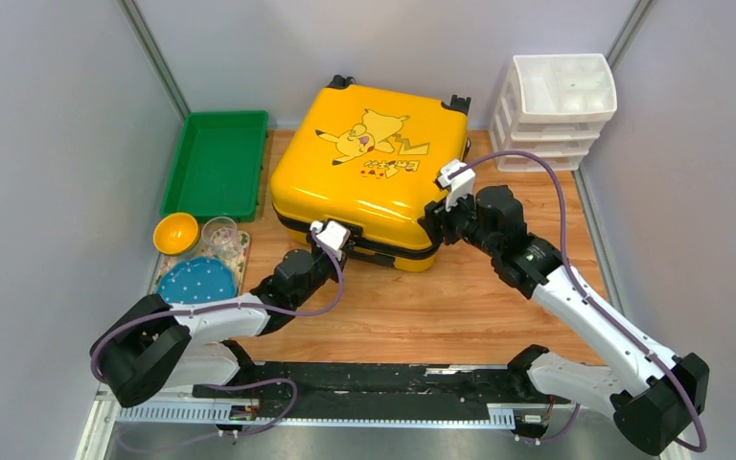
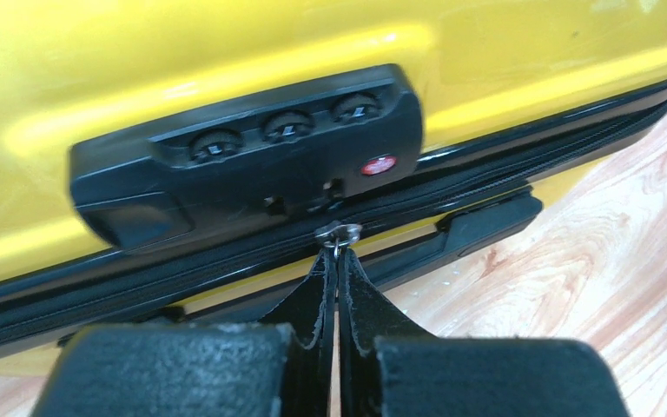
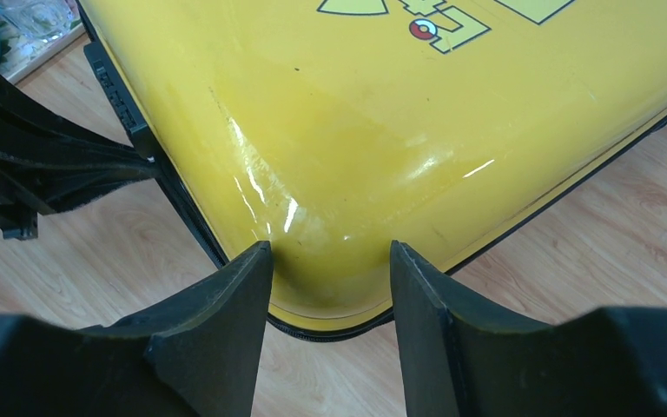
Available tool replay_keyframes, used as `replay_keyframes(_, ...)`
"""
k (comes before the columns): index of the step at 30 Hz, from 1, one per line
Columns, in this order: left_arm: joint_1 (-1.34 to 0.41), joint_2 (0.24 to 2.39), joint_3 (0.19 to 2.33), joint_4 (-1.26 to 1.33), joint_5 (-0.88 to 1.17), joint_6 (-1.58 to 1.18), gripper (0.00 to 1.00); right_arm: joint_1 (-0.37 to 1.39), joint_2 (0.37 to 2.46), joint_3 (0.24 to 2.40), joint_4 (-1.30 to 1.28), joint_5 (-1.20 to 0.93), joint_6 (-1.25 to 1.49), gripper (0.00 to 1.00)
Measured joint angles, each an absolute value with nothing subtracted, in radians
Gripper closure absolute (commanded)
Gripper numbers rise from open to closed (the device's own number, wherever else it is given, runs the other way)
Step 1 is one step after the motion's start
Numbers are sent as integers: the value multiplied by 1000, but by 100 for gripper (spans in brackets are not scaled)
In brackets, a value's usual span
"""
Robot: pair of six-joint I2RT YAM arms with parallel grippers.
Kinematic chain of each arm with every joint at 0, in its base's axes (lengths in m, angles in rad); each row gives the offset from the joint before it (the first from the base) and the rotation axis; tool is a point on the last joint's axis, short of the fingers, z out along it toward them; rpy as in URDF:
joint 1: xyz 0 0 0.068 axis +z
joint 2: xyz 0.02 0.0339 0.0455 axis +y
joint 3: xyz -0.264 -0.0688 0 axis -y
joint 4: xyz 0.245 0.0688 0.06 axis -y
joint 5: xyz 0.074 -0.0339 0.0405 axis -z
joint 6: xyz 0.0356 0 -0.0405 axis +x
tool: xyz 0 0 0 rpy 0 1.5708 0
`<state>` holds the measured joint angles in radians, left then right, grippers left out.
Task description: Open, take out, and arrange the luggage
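The yellow luggage (image 1: pixel 374 163) with its cartoon print lies flat and closed on the wooden table. My left gripper (image 1: pixel 345 251) is at the middle of its near side, just below the black combination lock (image 2: pixel 252 156). In the left wrist view my left gripper (image 2: pixel 339 261) is shut, its tips pinching the metal zipper pull (image 2: pixel 339 233) at the black zipper line. My right gripper (image 1: pixel 434 228) is at the near right corner. In the right wrist view it (image 3: pixel 330 256) stands open, its fingers either side of the rounded yellow corner (image 3: pixel 339 269), nothing held.
A green tray (image 1: pixel 216 163) sits left of the luggage. A white drawer unit (image 1: pixel 551 110) stands at the back right. An orange bowl (image 1: pixel 175 233), a clear cup (image 1: pixel 218 232) and a blue dotted plate (image 1: pixel 196 281) lie at the left. Grey walls close in both sides.
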<state>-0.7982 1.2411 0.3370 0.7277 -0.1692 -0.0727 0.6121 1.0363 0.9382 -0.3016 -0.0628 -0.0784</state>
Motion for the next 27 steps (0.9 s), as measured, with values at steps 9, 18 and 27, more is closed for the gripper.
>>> replay_keyframes(9, -669, 1108, 348, 505, -88, -107, 100, 639, 934, 866, -307, -215, -255, 42)
replay_keyframes(18, -657, 1082, 369, 427, -60, -154, 100, 992, 999, 736, -154, -172, -416, 48)
replay_keyframes(27, -653, 1064, 370, 404, -60, -213, 100, 1058, 1290, 703, 83, 19, -493, 47)
